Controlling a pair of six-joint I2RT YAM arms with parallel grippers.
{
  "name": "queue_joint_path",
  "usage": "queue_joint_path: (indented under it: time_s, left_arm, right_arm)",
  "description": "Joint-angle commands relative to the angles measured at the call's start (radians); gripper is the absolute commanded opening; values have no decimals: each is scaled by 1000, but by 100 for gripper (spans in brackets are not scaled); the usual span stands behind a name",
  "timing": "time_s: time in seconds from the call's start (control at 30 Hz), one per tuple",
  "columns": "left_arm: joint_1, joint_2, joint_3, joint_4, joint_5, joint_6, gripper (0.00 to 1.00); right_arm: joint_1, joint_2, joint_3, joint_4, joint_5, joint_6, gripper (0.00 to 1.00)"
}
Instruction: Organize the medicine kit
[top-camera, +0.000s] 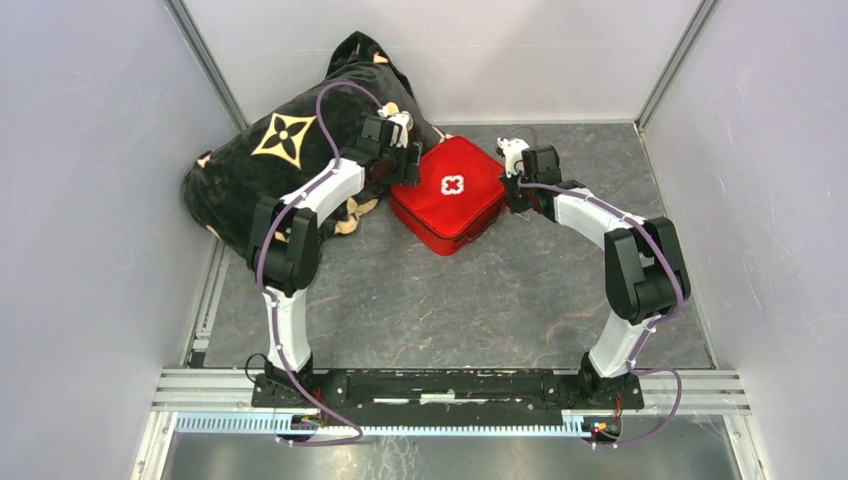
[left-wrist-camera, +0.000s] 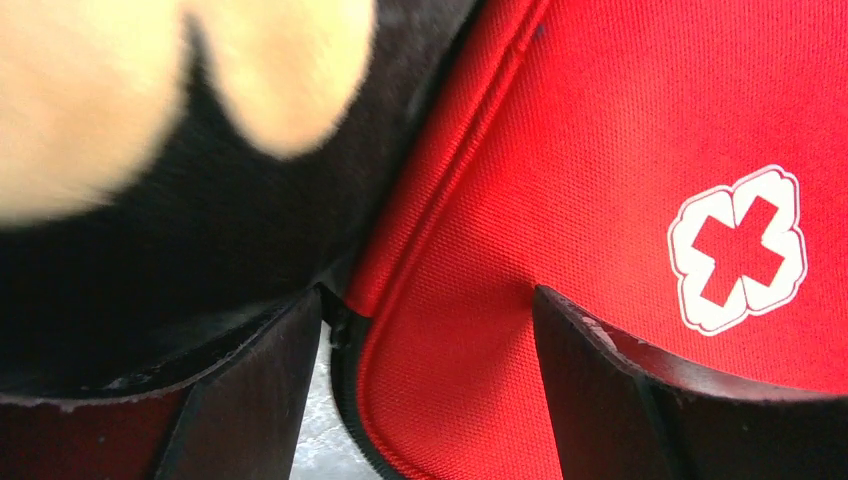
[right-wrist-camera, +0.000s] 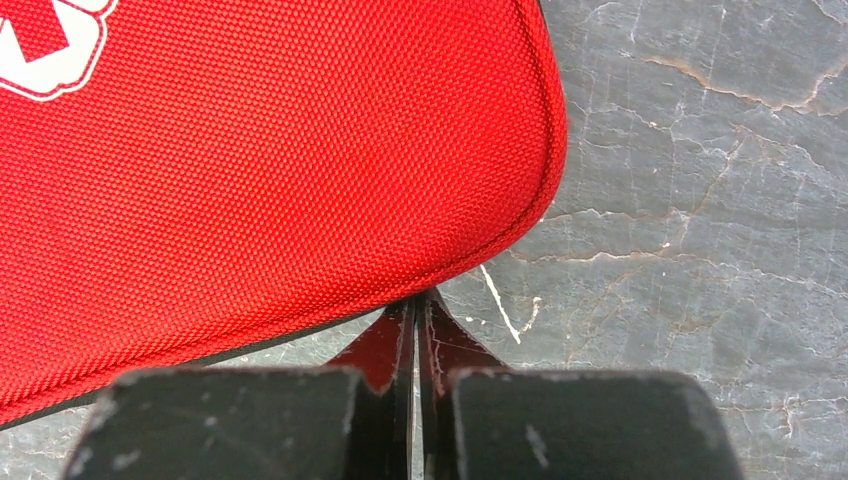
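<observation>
The red medicine kit (top-camera: 450, 205) lies closed on the grey table, its white cross emblem (top-camera: 453, 185) facing up. My left gripper (top-camera: 408, 165) is open at the kit's left corner. In the left wrist view its jaws (left-wrist-camera: 428, 300) straddle that corner of the kit (left-wrist-camera: 560, 200), one finger on the pillow side and one over the lid. My right gripper (top-camera: 513, 185) is shut at the kit's right edge. In the right wrist view its tips (right-wrist-camera: 415, 300) meet right at the seam of the kit (right-wrist-camera: 250, 170). Whether they pinch anything there is hidden.
A black pillow with gold flowers (top-camera: 270, 150) lies against the kit's left side and under my left arm; it also shows in the left wrist view (left-wrist-camera: 200, 250). Walls close off the back and both sides. Grey stone-patterned table (top-camera: 480, 300) lies in front of the kit.
</observation>
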Motion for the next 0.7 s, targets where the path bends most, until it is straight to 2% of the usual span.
queue_joint_path:
  time_s: [0.0, 0.13, 0.27, 0.43, 0.57, 0.67]
  left_arm:
    - [-6, 2, -30, -7, 165, -5, 83]
    - [-6, 0, -57, -34, 193, -42, 78]
    - [-17, -67, -139, -21, 245, -90, 70]
    - [-50, -163, -277, -8, 201, -113, 68]
    - [-51, -147, -274, -20, 184, -119, 61]
    - [-52, -137, -255, -26, 182, -121, 58]
  right_arm:
    - [-3, 3, -1, 12, -16, 13, 0]
    - [-5, -3, -11, 20, -13, 14, 0]
    - [-7, -7, -11, 17, -8, 8, 0]
    - [-5, -10, -19, -33, -17, -11, 0]
    - [-4, -36, -67, -99, -110, -27, 0]
    - [13, -62, -117, -154, -244, -67, 0]
